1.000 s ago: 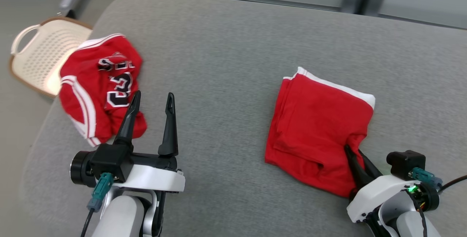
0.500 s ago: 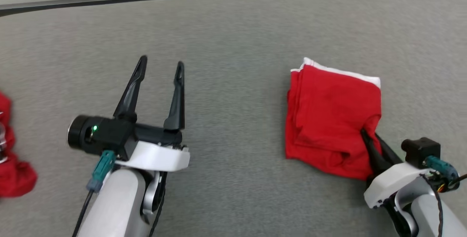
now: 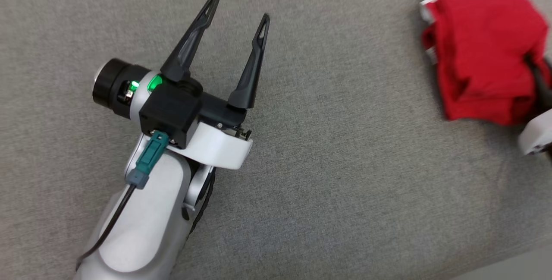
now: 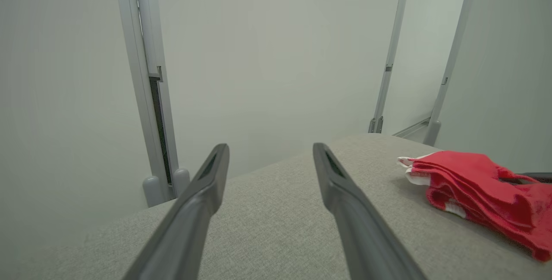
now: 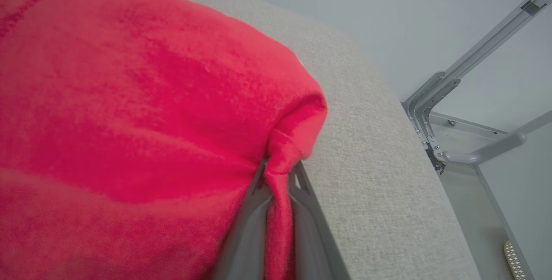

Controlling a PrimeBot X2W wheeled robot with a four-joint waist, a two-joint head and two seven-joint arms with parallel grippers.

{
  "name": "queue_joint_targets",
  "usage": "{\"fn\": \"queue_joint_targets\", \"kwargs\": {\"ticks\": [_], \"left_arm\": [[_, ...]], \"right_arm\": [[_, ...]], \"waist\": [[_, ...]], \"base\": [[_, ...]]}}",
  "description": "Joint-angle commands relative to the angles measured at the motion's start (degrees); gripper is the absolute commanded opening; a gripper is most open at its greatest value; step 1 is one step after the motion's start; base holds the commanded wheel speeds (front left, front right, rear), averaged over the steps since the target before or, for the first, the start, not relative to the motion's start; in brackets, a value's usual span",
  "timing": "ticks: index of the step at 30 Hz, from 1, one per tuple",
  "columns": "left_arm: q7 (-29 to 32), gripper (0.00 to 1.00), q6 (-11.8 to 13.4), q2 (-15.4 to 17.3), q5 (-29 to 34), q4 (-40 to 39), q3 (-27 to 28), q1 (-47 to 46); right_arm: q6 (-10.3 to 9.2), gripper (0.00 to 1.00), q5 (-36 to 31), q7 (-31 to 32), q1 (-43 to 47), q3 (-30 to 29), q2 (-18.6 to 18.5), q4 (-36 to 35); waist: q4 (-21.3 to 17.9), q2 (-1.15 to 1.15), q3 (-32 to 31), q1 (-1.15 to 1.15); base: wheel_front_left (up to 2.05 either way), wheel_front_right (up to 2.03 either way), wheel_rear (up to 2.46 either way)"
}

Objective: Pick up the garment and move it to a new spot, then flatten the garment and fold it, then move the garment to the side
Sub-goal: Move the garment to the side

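Note:
The garment (image 3: 481,55) is a folded red cloth with white trim, lying at the far right of the grey padded table (image 3: 345,163). My right gripper (image 3: 534,73) comes in from the right edge and is shut on the garment's near corner. In the right wrist view a bunched red fold of the garment (image 5: 129,120) is pinched between the fingers of the right gripper (image 5: 278,176). My left gripper (image 3: 240,7) hovers open over bare table at the left, holding nothing. Seen past the spread fingers of the left gripper (image 4: 269,148), the garment (image 4: 474,185) lies to the right.
The table's right edge runs close beside the garment, with a grey metal frame (image 5: 435,99) and floor beyond it. Pale wall panels and upright posts (image 4: 146,77) stand behind the table's far edge.
The head camera has swung right and down, so the crumpled jersey and the basket have left the picture. The right gripper stays shut on the garment's corner. The left gripper stays open.

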Motion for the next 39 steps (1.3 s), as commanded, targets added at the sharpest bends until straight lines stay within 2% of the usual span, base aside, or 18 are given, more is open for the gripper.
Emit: {"fn": "queue_joint_targets", "kwargs": {"ticks": [1,6,10,13,14,15,16,21,25,33,39], "left_arm": [[0.08,1.00,-0.32,0.44,0.48,-0.45,-0.20,-1.31],[0.73,1.00,-0.92,-0.05,1.52,-1.74,-2.23,-4.63],[0.88,1.00,-0.72,-0.39,2.49,-2.99,-3.33,-6.96],[0.99,1.00,-0.41,-0.12,2.88,-3.40,-3.43,-7.49],[0.99,1.00,-0.32,-0.07,2.97,-3.51,-3.45,-7.53],[1.09,1.00,-0.15,0.00,3.03,-3.54,-3.49,-7.56],[1.14,1.00,-0.01,0.08,2.97,-3.49,-3.49,-7.47],[0.63,1.00,0.35,0.65,2.19,-2.34,-3.24,-5.81],[0.09,1.00,0.48,0.81,1.40,-1.05,-3.12,-4.63],[-1.01,1.00,1.97,2.10,-1.50,1.31,-0.88,0.54],[-1.89,1.00,3.39,2.26,-3.66,2.19,0.91,4.68]], "right_arm": [[-0.13,0.00,-0.11,-0.53,-1.89,0.18,-1.60,0.98],[-0.12,0.00,0.48,-0.93,-7.19,1.01,-8.48,5.07],[-0.12,0.00,-0.46,-0.99,-10.68,-0.86,-13.05,6.28],[-0.12,0.00,-0.39,-0.98,-12.19,-2.58,-12.80,7.45],[-0.13,0.22,-0.04,-0.95,-12.43,-3.13,-12.45,8.92],[-0.13,0.55,0.39,-0.95,-12.72,-3.77,-12.03,10.55],[-0.12,1.00,0.82,-0.95,-13.07,-4.19,-11.29,11.19],[-0.11,1.00,4.40,-0.95,-10.17,-8.03,-8.04,12.95],[-0.12,1.00,7.76,-0.96,-5.67,-12.33,-5.69,9.83],[-0.12,1.00,8.06,-0.96,6.95,-21.62,2.56,-4.76],[-0.11,1.00,5.65,-0.96,14.58,-24.52,8.59,-15.32]], "waist": [[-0.97,0.00,4.03,0.00],[1.30,0.00,7.93,0.00],[3.05,0.00,10.78,0.00],[3.22,0.00,11.65,0.00],[3.18,0.00,11.81,0.00],[3.09,0.00,11.87,0.00],[2.93,0.00,11.78,0.00],[1.39,0.00,9.44,0.00],[0.00,0.00,6.62,0.00],[-2.41,0.00,-0.44,0.00],[-1.84,0.00,-4.69,0.00]], "base": [[0.00,0.00,0.00],[0.00,0.00,0.00],[0.00,0.00,0.00],[0.00,0.00,0.00],[0.00,0.00,0.00],[0.00,0.00,0.00],[0.00,0.00,0.00],[0.00,0.00,0.00],[0.00,0.00,0.00],[0.00,0.00,0.00],[0.00,0.00,0.00]]}}
